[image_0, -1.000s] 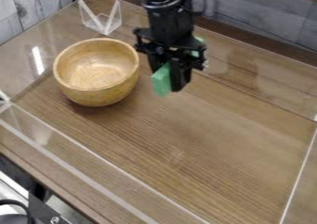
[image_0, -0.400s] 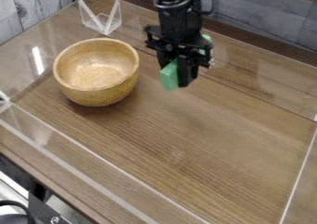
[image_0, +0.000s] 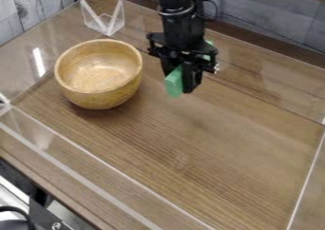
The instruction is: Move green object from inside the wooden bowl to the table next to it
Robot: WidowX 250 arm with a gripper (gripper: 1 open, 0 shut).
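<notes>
So the green object [image_0: 174, 82] lies crosswise between my fingers, clear of the wooden bowl [image_0: 99, 73] and off to its right, low over the table [image_0: 191, 153]. My gripper [image_0: 184, 80] points straight down with its jaws clamped on the block, which pokes out at the lower left of the fingertips. The bowl sits with its pale inside and outer wall showing. Clear plastic walls [image_0: 70, 172] line the table's edges.

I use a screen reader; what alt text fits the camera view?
A black gripper pointing down holds a green block above the wood-grain table, right of an empty wooden bowl. Clear plastic walls edge the table.
</notes>
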